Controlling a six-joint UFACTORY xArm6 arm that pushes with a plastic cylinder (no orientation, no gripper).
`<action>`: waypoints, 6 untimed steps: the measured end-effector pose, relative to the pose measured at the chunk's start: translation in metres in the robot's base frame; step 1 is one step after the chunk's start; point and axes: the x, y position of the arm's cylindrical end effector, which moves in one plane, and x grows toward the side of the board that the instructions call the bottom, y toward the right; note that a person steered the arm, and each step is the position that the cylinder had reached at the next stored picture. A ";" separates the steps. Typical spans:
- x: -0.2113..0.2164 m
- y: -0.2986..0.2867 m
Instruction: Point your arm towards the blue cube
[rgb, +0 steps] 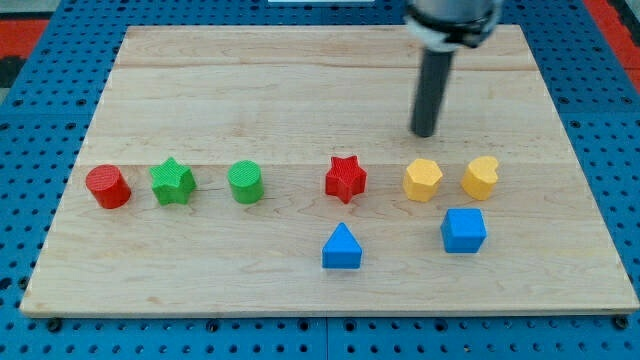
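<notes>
Wooden board (300, 90) on blue pegboard (40, 330) | my tip (424, 133) above yellow hexagon (422, 180) (apart) | blue cube (463, 230) lower | no hand.

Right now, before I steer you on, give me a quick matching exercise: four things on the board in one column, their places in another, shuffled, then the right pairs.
Things:
1. blue cube
2. red cylinder
3. blue triangle
4. my tip

Places:
A. farthest toward the view's left
B. above the yellow hexagon, apart from it
C. below the red star
D. below the yellow heart, in the lower right

Pairs: 1-D, 2-A, 3-C, 4-B
</notes>
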 end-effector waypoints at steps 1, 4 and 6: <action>0.033 0.110; 0.187 -0.082; 0.149 -0.042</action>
